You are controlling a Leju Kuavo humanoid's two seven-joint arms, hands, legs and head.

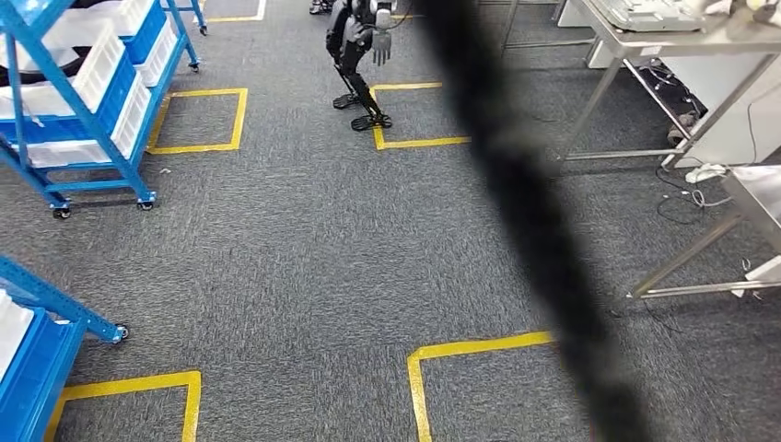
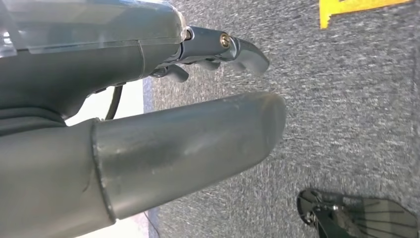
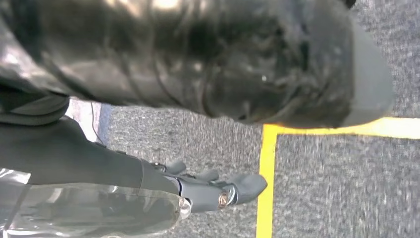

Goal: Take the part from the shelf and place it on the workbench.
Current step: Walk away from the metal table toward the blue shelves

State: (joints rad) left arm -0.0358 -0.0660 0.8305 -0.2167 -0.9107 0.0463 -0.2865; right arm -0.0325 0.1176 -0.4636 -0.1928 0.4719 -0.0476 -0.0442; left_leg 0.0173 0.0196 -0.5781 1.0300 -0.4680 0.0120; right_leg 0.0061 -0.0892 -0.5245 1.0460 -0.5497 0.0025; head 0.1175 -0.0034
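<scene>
A blue shelf [image 1: 85, 110] on castors stands at the far left, holding white bins [image 1: 97, 74]. A second blue shelf [image 1: 41, 345] is close by at the near left. The steel workbench [image 1: 705, 37] stands at the far right on thin metal legs. My left hand [image 2: 163, 124] hangs over grey carpet with its thick thumb and darker fingers [image 2: 240, 49] apart and nothing in it. My right hand [image 3: 203, 191] also hangs over the carpet, its fingers [image 3: 247, 183] stretched out and holding nothing.
Another dark humanoid robot [image 1: 357, 55] stands at the far middle beside a yellow floor square [image 1: 405, 140]. More yellow tape squares [image 1: 198, 120] mark the carpet. A blurred dark band [image 1: 543, 239] crosses the head view. A second steel table [image 1: 757, 189] and loose cables [image 1: 686, 193] lie right.
</scene>
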